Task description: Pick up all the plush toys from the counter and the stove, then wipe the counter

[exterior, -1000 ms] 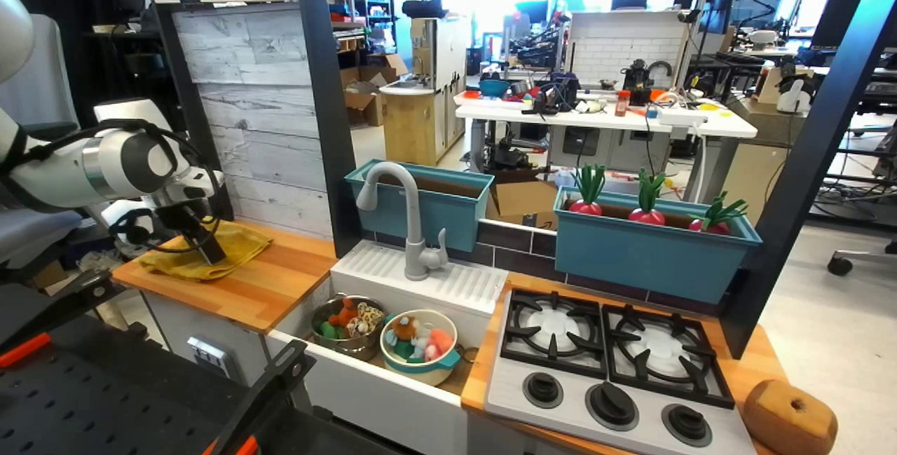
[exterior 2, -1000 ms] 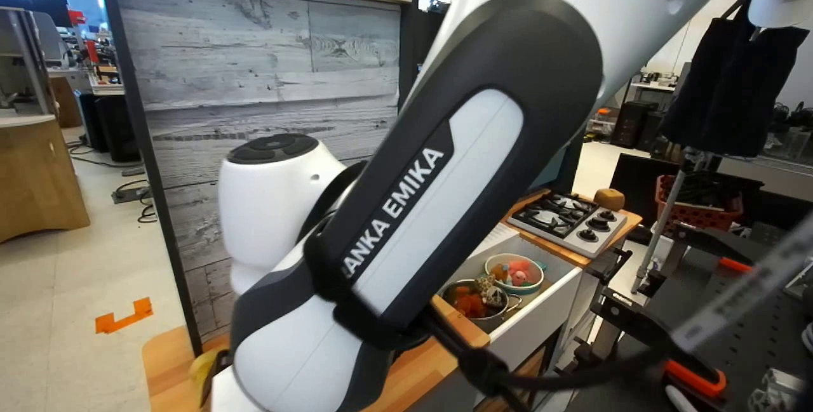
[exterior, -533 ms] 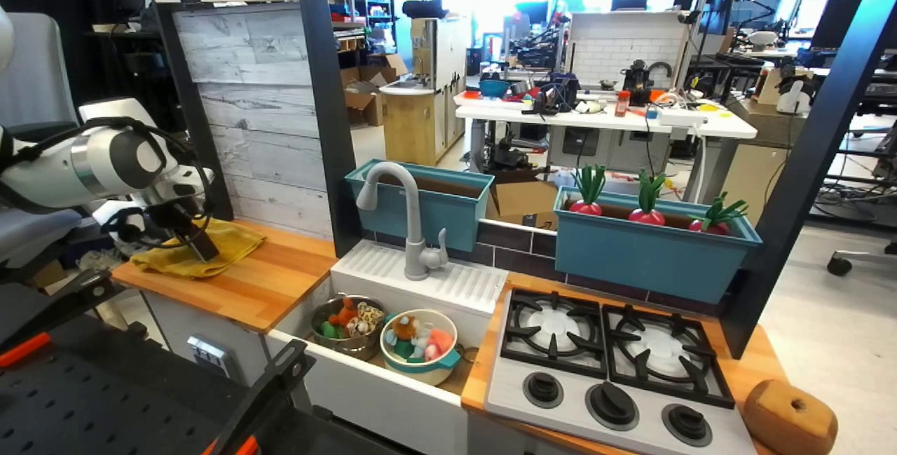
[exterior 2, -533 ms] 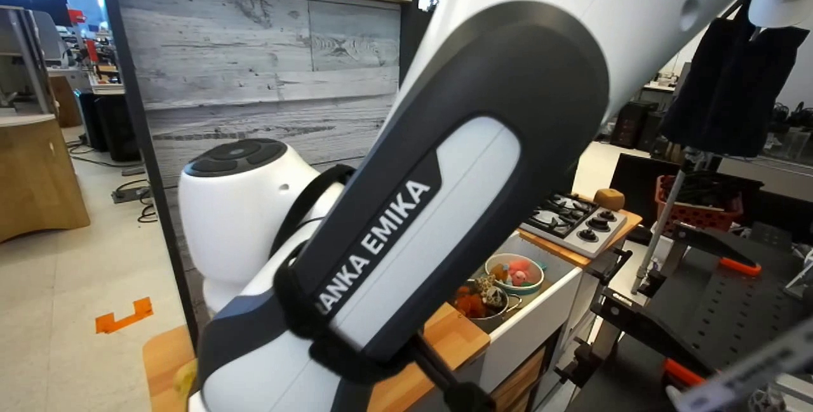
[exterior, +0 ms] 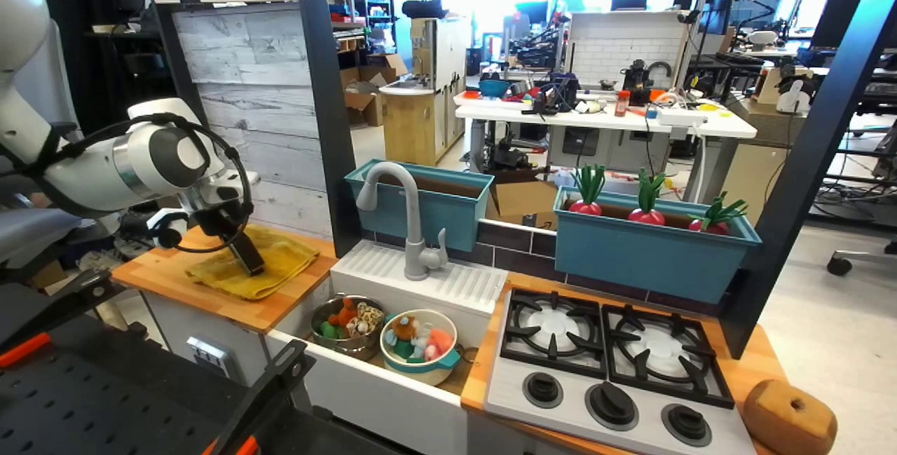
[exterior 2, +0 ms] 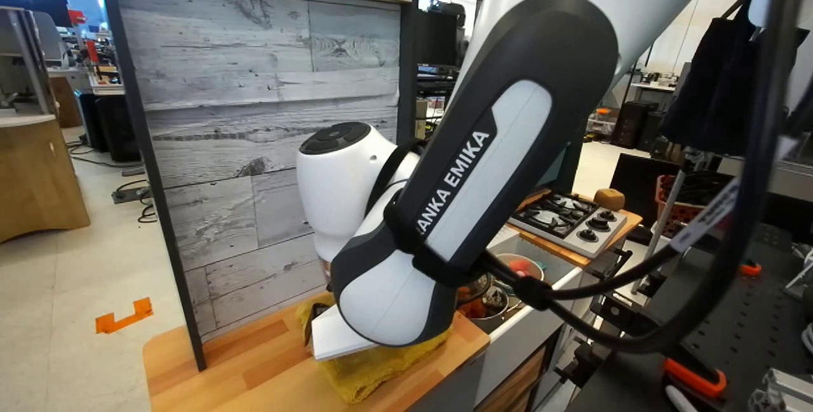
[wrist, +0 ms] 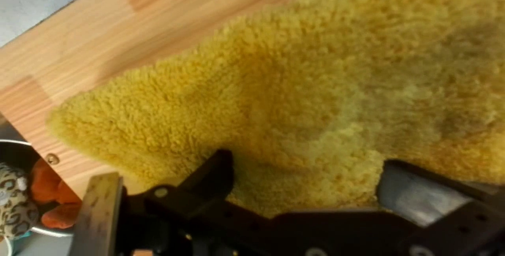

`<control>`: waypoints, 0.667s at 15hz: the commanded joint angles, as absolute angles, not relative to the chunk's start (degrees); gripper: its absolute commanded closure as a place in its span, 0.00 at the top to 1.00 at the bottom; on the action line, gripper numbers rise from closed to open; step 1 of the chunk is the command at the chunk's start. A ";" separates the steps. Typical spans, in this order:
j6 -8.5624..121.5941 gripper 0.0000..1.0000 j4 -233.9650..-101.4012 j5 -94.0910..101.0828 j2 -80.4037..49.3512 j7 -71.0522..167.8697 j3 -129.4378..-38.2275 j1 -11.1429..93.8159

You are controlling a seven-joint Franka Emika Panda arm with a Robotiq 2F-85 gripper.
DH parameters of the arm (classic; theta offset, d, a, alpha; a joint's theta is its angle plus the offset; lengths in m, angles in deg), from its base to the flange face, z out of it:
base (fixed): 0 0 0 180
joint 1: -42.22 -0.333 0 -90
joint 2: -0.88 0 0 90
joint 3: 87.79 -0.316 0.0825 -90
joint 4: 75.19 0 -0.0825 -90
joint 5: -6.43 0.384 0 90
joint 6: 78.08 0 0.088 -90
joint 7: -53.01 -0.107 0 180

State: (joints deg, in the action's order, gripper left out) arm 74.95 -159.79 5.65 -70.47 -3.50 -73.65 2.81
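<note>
In an exterior view a gray plank panel (exterior 2: 254,94) fills much of the upper left, and in front of it my white-and-black arm (exterior 2: 473,171) slants from the top, right of center, down to the lower middle. The wooden counter (exterior: 158,276) takes up the left side of an exterior view, with the white sink (exterior: 368,399) next to it at the lower middle and the stove (exterior: 574,392) at the lower right. Behind these stand a left teal box (exterior: 448,213) at center and a right teal box (exterior: 652,255) toward the right. On the counter lies the yellow cloth (exterior: 287,262), which spreads across most of my wrist view. In the sink sit a cream pot (exterior: 424,376) and, just to its left, a steel pot (exterior: 361,350). A brown block (exterior: 788,416) rests at the lower right corner, just beside the stove. My gripper (wrist: 306,165) is at the bottom of the wrist view, its fingers (wrist: 418,197) spread well apart, tips down on the cloth. The plush toys (exterior: 403,329) are in the pots: an orange toy (exterior: 345,313) and a spotted toy (exterior: 365,318) in the steel pot, a pink toy (exterior: 439,344) with several more in the cream pot. Three radishes (exterior: 646,216) stand in the right teal box, and three black knobs (exterior: 612,402) line the stove's front.
</note>
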 commanded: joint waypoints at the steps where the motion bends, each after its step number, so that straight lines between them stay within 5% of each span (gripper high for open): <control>1: 79.86 1.00 -157.67 5.94 -72.15 -4.23 -76.57 4.01; 6: 80.89 1.00 -144.79 7.45 -78.82 -4.32 -81.19 3.97; 10: 79.46 1.00 -146.72 8.21 -77.55 -2.92 -83.26 5.35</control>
